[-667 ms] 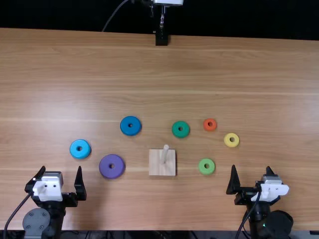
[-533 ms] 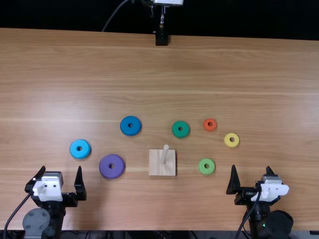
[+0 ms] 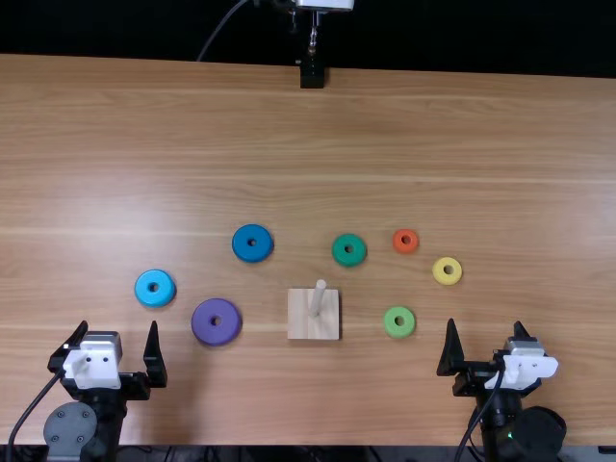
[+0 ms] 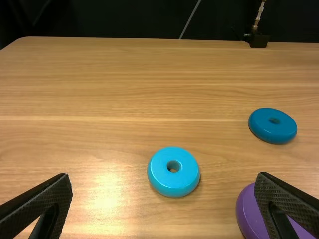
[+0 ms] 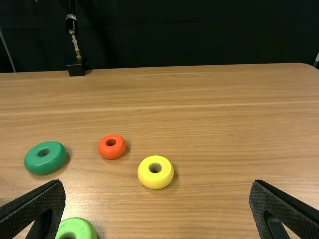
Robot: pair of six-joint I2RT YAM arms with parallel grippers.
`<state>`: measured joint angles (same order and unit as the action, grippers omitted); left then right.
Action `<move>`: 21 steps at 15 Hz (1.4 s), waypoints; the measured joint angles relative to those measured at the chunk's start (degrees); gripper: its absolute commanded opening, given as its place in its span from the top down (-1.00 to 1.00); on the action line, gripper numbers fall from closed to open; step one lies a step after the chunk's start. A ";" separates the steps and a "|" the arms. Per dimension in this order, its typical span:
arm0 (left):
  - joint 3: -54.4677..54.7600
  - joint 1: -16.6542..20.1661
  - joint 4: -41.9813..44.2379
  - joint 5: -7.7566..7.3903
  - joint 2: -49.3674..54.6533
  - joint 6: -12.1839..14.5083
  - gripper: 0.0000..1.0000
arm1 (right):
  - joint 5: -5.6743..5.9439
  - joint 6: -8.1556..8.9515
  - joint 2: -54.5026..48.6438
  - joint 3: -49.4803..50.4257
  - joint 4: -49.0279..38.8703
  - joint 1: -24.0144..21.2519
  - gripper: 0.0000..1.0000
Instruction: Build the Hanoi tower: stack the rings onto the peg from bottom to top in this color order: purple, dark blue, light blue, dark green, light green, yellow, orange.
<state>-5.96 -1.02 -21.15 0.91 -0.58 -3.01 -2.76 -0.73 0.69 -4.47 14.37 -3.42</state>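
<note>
My left gripper point(image 3: 117, 332) stands open at the near left, below the light blue ring point(image 3: 155, 288) and purple ring point(image 3: 216, 321). My right gripper point(image 3: 487, 332) is open at the near right, to the right of the light green ring point(image 3: 410, 323). The bare peg point(image 3: 317, 300) rises from its square wooden base point(image 3: 300, 322). Behind lie the dark blue ring point(image 3: 252, 230), dark green ring point(image 3: 349, 239), orange ring point(image 3: 405, 233) and yellow ring point(image 3: 447, 262). In the left wrist view, my left gripper point(image 4: 164, 181) partly covers the purple ring point(image 4: 249, 213); my right gripper point(image 5: 157, 184) has nothing between its fingers.
A black stand point(image 3: 312, 74) with a metal stem is at the wooden table's far edge point(image 3: 462, 73). All the rings lie flat and apart from each other, on both sides of the peg base.
</note>
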 measured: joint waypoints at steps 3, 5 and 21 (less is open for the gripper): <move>0.00 0.00 -0.04 0.00 0.00 0.00 -1.00 | 0.00 0.00 0.00 -0.02 0.00 0.00 -1.00; 0.02 0.00 -0.04 0.00 0.00 0.00 -1.00 | 0.00 0.02 0.00 0.00 0.00 0.00 -1.00; -11.15 2.78 -3.45 -12.63 -9.05 0.00 -1.00 | 0.00 0.00 0.00 0.00 -0.02 0.00 -1.00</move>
<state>-17.10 1.76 -24.60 -11.73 -9.63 -3.01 -2.76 -0.73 0.69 -4.47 14.35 -3.42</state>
